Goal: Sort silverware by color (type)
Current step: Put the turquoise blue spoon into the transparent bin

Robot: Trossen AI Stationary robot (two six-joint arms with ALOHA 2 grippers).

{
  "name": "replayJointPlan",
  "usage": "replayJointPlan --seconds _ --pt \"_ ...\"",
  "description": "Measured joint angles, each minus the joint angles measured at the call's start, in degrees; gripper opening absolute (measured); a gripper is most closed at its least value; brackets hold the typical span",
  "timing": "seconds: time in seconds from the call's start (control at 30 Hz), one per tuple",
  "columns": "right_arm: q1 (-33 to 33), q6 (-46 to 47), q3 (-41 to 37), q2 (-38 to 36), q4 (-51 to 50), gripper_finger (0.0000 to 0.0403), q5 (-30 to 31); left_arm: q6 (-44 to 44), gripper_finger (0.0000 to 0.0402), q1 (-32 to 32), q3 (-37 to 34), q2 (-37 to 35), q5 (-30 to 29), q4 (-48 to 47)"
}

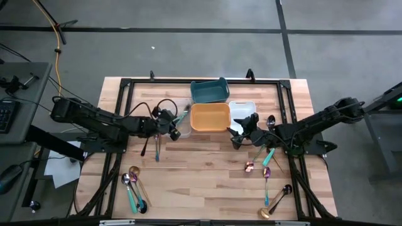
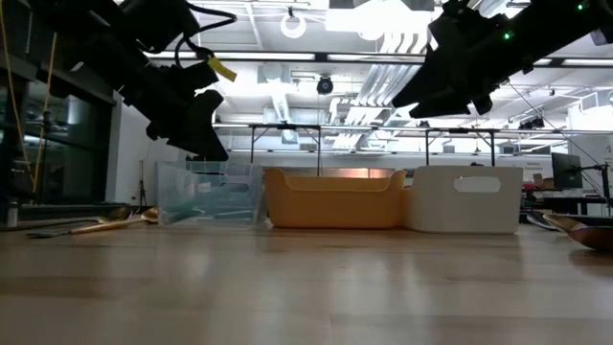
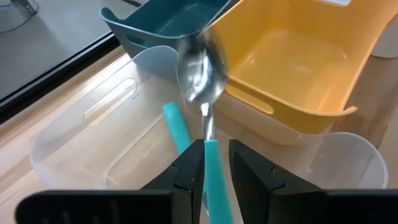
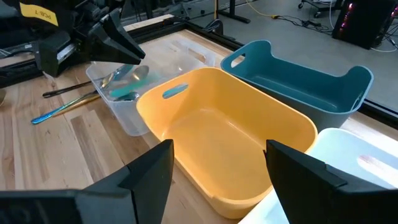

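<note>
Grey concrete floor (image 1: 188,50) surrounds the wooden table (image 1: 201,182). Beyond its far edge, bright ceiling lights (image 2: 383,19), exposed ducts and black-framed tables (image 2: 316,134) fill the room.

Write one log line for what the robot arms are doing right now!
left gripper: over clear bin, teal-handled spoon between fingers | right gripper: open, empty, near yellow bin

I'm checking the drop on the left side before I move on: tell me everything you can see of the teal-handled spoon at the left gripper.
The teal-handled spoon has a shiny silver bowl and neck and a matte teal handle that looks like plastic. It sits between the fingers of the left gripper, handle in the jaws, bowl pointing away over the clear bin. Whether the fingers are pinching it is unclear. A second teal handle lies inside that bin just beside it.
</note>
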Motion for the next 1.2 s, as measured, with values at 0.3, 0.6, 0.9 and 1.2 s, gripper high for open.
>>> replayJointPlan --seconds 0.3,0.6,0.9,1.2 --pt "0.0 -0.1 0.0 0.0 0.0 0.0248 0.0 1.9 0.0098 -0.7 0.0 -0.4 0.0 1.0" --pt "0.0 -0.1 0.0 0.0 -0.1 0.0248 0.0 11.0 0.0125 -6.8 0.0 -10.6 7.9 13.0" --pt "0.0 -0.2 0.0 0.0 0.7 0.0248 -0.4 22.4 0.0127 -17.6 -4.2 -20.9 10.5 23.8" --pt "0.0 -9.1 0.0 0.0 9.4 0.0248 -4.8 25.4 0.0127 -18.4 -16.1 -24.7 9.3 42.1"
